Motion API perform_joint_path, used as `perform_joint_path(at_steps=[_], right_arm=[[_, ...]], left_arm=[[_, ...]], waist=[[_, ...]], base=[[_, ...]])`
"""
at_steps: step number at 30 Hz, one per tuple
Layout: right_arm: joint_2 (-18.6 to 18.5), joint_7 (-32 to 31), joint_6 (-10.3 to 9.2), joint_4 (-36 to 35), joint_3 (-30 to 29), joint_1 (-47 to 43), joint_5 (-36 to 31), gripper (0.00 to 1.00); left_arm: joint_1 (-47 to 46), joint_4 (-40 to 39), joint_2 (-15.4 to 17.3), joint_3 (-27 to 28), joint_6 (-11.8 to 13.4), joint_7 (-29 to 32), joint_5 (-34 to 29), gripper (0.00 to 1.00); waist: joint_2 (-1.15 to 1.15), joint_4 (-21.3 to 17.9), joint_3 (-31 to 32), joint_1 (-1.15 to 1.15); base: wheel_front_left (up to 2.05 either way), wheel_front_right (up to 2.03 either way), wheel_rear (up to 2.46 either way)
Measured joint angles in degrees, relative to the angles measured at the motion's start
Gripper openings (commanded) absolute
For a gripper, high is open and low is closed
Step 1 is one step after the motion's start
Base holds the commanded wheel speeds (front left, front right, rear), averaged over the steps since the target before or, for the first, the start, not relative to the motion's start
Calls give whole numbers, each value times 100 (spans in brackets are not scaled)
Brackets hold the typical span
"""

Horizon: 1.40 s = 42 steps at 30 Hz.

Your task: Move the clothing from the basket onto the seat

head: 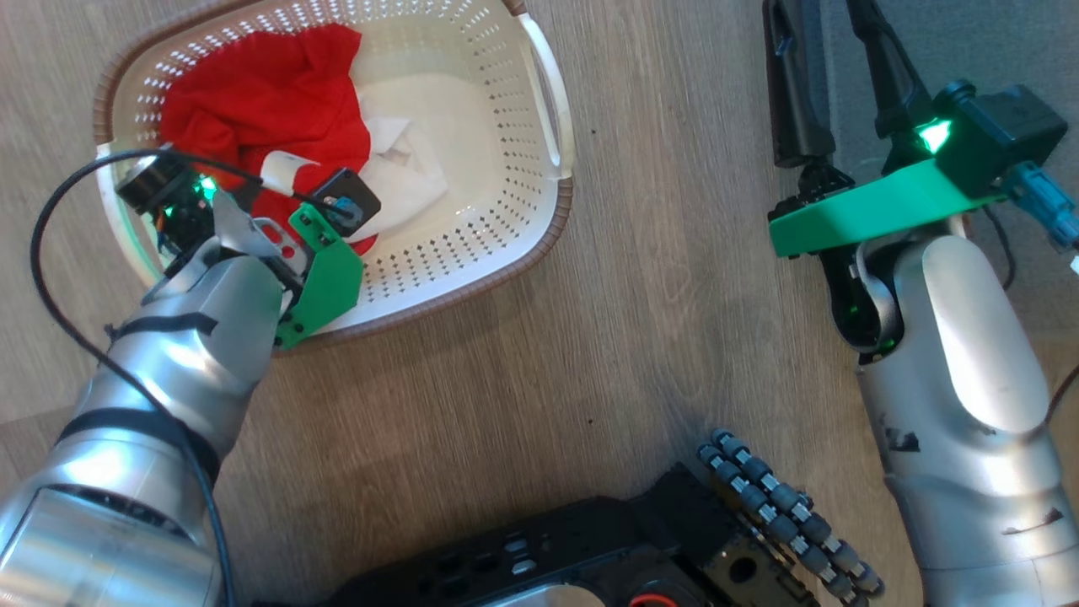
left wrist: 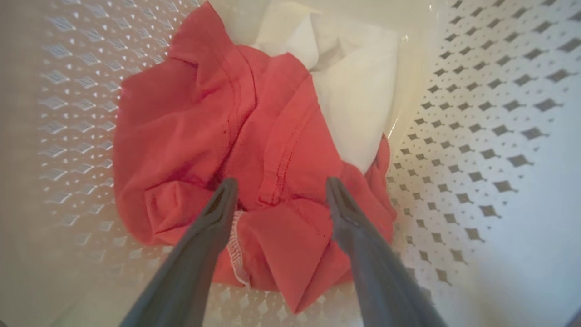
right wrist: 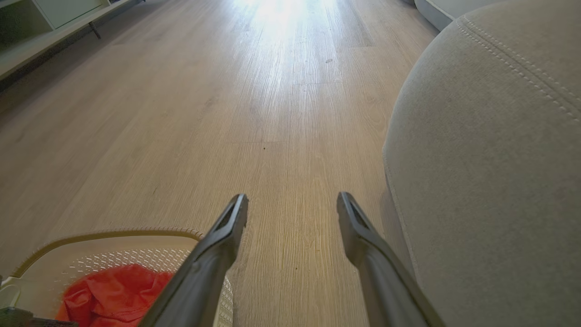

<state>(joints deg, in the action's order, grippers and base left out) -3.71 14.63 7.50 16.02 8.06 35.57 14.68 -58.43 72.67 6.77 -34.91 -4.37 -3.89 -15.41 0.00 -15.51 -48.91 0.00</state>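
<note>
Left pincer (left wrist: pixel 280 181), jaws apart, hovers over the clothing (left wrist: pixel 190 136) in the basket (left wrist: pixel 476 159); nothing gripped; right pincer (right wrist: pixel 292 196), also apart, near the seat (right wrist: pixel 490 181); I judge nothing moved yet.

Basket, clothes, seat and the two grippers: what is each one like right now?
Basket: upright on the floor, clothes inside.
Clothes: crumpled in the basket, not gripped.
Seat: no clothes on the part that shows.
Left gripper: open, down in the basket over the clothes.
Right gripper: open, holding nothing, above the floor beside the seat.
</note>
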Motion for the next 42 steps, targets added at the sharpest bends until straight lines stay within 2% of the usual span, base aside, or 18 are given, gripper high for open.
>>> perform_joint_path(at_steps=[8, 15, 16, 17, 18, 25, 32, 42], right_arm=[[5, 0, 0, -99, 100, 36, 112, 100], [5, 0, 0, -179, 126, 65, 152, 100], [5, 0, 0, -191, 125, 67, 152, 100], [5, 0, 0, -192, 125, 71, 153, 100], [5, 0, 0, -192, 124, 75, 153, 100], [7, 0, 0, -187, 125, 151, 196, 100], [7, 0, 0, -96, 121, 143, 129, 100], [-38, 0, 0, 278, 68, 21, -111, 100]], left_arm=[[-227, 108, 181, -472, 112, 713, -423, 100], [-338, 142, 238, -744, 120, 975, -581, 100], [-343, 143, 238, -743, 120, 988, -575, 95], [-343, 143, 237, -742, 120, 994, -573, 33], [-343, 145, 236, -735, 120, 999, -546, 0], [-185, 158, 197, -603, 126, 1014, -198, 0], [27, 170, 27, -477, 155, 426, 119, 0], [422, 146, -377, -81, 148, -504, 865, 0]], waist=[[0, -33, -214, 0], [0, -55, -357, 0], [0, -51, -363, 0], [0, -46, -366, 0], [0, -40, -363, 0], [0, 5, -155, 0], [0, 79, 184, 0], [0, 419, 1081, -1]], base=[[0, 0, 0], [0, 0, 0], [0, 0, 0], [0, 0, 0], [0, 0, 0], [0, 0, 0], [0, 0, 0], [0, 0, 0]])
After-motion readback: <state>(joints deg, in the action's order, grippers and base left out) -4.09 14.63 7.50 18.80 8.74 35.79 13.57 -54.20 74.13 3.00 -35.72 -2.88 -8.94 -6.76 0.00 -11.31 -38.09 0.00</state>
